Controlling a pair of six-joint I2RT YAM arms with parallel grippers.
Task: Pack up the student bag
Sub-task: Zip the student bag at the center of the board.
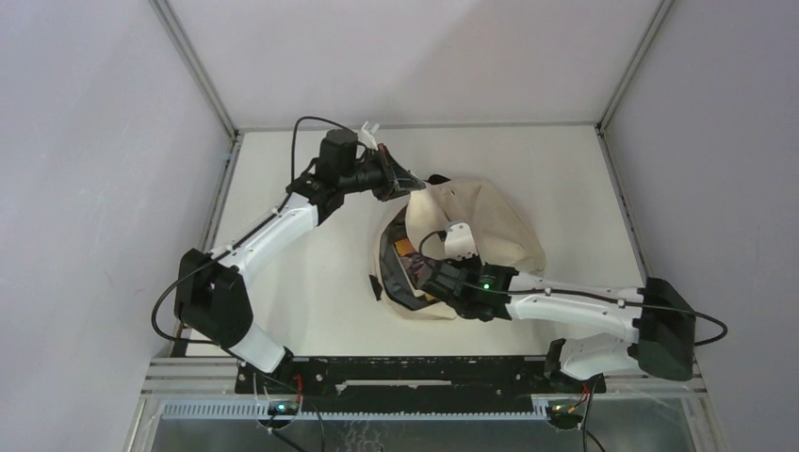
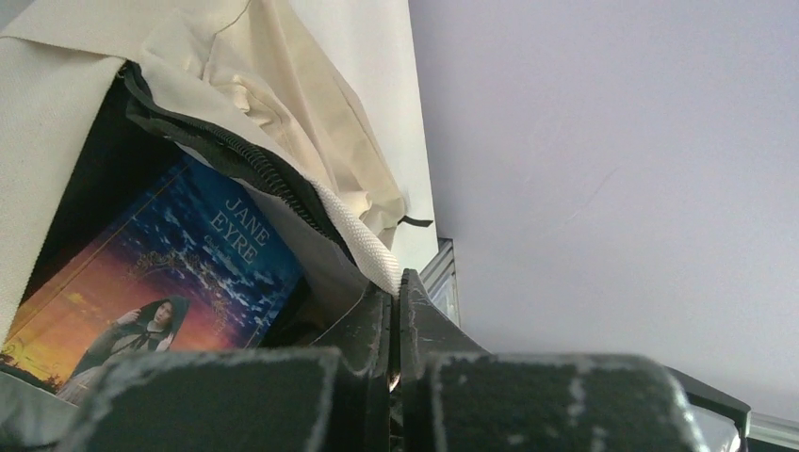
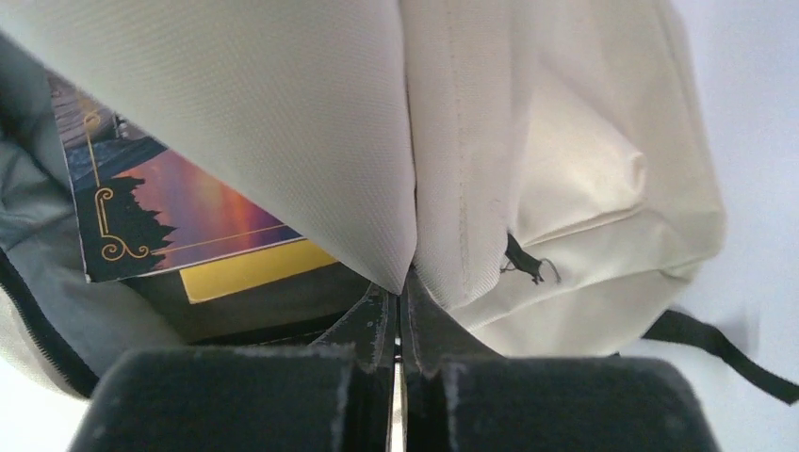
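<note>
"JANE EYRE" in pale capitals on the sunset-coloured book cover [image 2: 160, 282] inside the student bag [image 2: 311, 122]

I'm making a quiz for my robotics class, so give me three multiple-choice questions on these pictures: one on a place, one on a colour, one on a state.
1. Where is the book? A inside the bag; B beside the bag; C under the bag.
2. What colour is the bag? A red; B blue; C cream.
3. The right gripper is: A wide open; B shut on the bag; C shut on the book.
Answers: A, its cover shows inside the open zip; C, cream canvas in every view; B, fabric is pinched in its jaws.
</note>
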